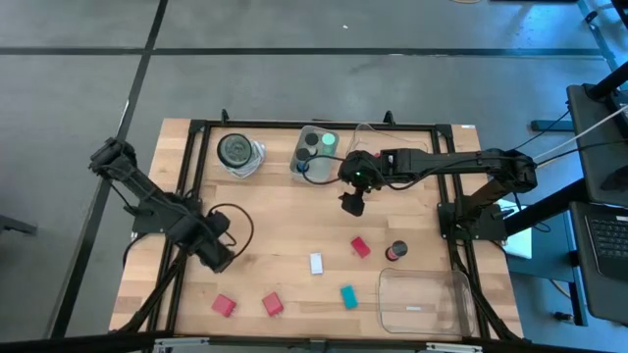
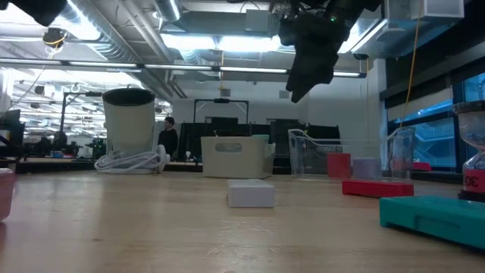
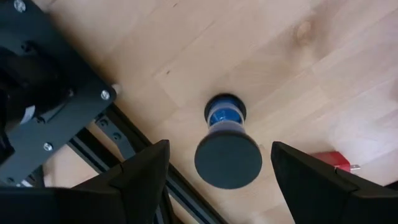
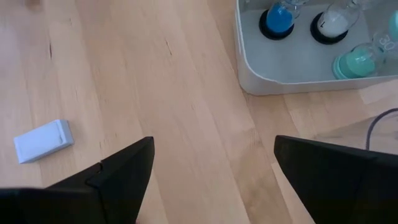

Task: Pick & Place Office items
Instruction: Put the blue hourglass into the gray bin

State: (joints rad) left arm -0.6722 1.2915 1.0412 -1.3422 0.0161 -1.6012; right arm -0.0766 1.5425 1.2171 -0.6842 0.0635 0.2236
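Office items lie scattered over the near half of the wooden table (image 1: 275,245): two red blocks (image 1: 224,305) (image 1: 272,305) near the front edge on the left, a teal block (image 1: 347,296) to their right, a white block (image 1: 317,263) just behind it, another red block (image 1: 360,247), and a short dark cylinder (image 1: 396,252) with a red middle beside that. A clear plastic tray (image 1: 424,301) sits at the front right corner.

At the back, a small tray (image 1: 316,152) holds more dark-capped cylinders, blue, white and teal ones in the right wrist view.

The right gripper (image 1: 352,203) hangs above the table's middle, fingers spread, grasping nothing. The left gripper (image 1: 218,257) hovers over the table's left side, jaws apart and empty, directly above a blue-centred dark cylinder (image 3: 227,149).
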